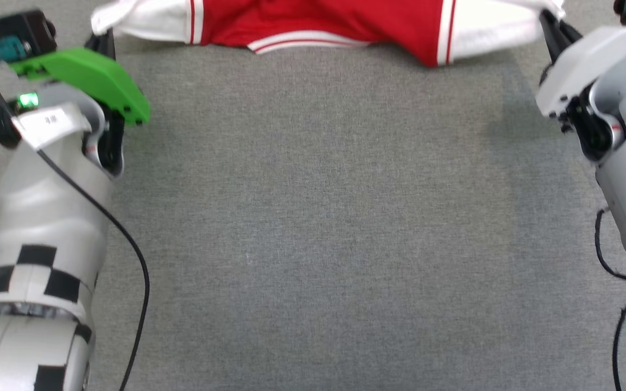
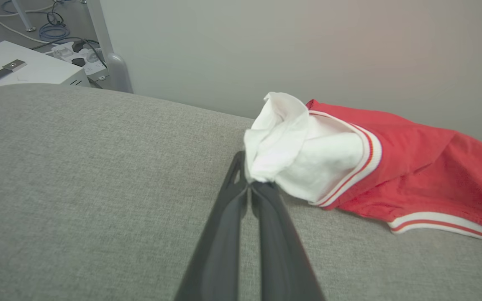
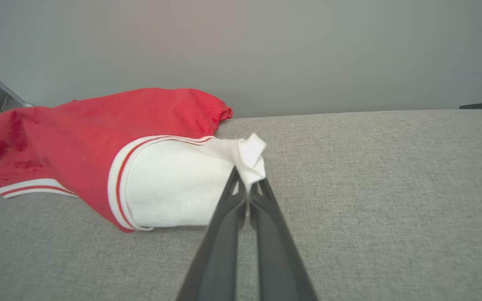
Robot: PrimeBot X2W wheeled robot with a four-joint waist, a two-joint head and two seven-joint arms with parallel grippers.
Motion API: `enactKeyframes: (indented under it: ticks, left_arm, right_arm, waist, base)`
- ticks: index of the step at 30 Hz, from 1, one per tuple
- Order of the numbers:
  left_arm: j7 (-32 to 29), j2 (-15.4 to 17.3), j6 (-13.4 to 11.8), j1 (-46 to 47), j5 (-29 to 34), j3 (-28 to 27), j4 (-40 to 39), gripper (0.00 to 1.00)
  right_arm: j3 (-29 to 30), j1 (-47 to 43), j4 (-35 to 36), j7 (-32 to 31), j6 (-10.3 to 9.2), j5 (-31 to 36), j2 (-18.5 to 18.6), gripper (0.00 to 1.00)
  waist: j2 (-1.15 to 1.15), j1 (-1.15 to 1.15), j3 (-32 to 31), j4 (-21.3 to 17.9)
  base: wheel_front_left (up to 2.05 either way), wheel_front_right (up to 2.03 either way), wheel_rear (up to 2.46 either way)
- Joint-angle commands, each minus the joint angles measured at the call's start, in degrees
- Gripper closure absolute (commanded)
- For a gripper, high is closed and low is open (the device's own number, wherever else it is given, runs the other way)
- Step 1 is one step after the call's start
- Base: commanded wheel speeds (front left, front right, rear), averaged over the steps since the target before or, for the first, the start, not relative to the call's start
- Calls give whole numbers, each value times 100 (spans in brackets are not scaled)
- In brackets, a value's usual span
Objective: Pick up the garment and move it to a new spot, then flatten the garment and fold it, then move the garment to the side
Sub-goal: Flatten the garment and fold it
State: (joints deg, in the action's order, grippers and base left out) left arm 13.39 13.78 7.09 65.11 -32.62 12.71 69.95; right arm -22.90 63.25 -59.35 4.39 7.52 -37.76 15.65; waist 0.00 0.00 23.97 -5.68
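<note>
The garment (image 1: 324, 21), a red jersey with white sleeves and striped trim, stretches across the far edge of the grey surface in the head view, its upper part cut off by the frame. My left gripper (image 2: 249, 184) is shut on the white left sleeve (image 2: 291, 154), which bunches above the tips. My right gripper (image 3: 247, 184) is shut on the white right sleeve (image 3: 174, 188). In the head view the left gripper (image 1: 105, 41) and right gripper (image 1: 552, 27) hold the two sleeve ends apart. The red body (image 3: 82, 129) sags between them. No print is visible.
A grey fabric-covered table (image 1: 313, 228) spreads wide between my arms. Beyond its far edge stands a pale wall (image 2: 308, 42). A white box (image 2: 23, 69), cables and a power strip (image 2: 78, 54) lie off the table's far left corner.
</note>
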Motion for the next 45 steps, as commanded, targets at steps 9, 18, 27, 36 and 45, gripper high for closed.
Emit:
enactKeyframes:
  ticks: [9,18,27,36,45]
  left_arm:
    - [159,263,-111,-1805,58,-246,-1254,100]
    - [74,279,-435,-3575,162,-317,-2761,100]
    - [-805,546,-1100,-5302,33,-408,-5059,100]
    - [-1677,776,-1752,-6895,-115,-540,-6837,100]
    - [-1645,622,-1996,-7946,-233,-551,-7000,100]
  right_arm:
    - [-441,-1626,1003,357,-3,-544,538,100]
    - [-130,-3092,2040,116,-3,-446,932,100]
    - [1278,-5004,3572,-611,-3,393,909,100]
    - [2805,-7049,5727,-1991,-3,1556,-269,100]
    - [3293,-8170,6298,-2516,-3,1856,-1079,100]
  waist:
    - [0,0,-1156,77]
    - [0,0,-1689,181]
    - [0,0,-1902,298]
    - [0,0,-2031,378]
    - [0,0,-2071,385]
  base:
    - [0,0,0]
    - [0,0,0]
    - [0,0,0]
    - [0,0,0]
    - [0,0,0]
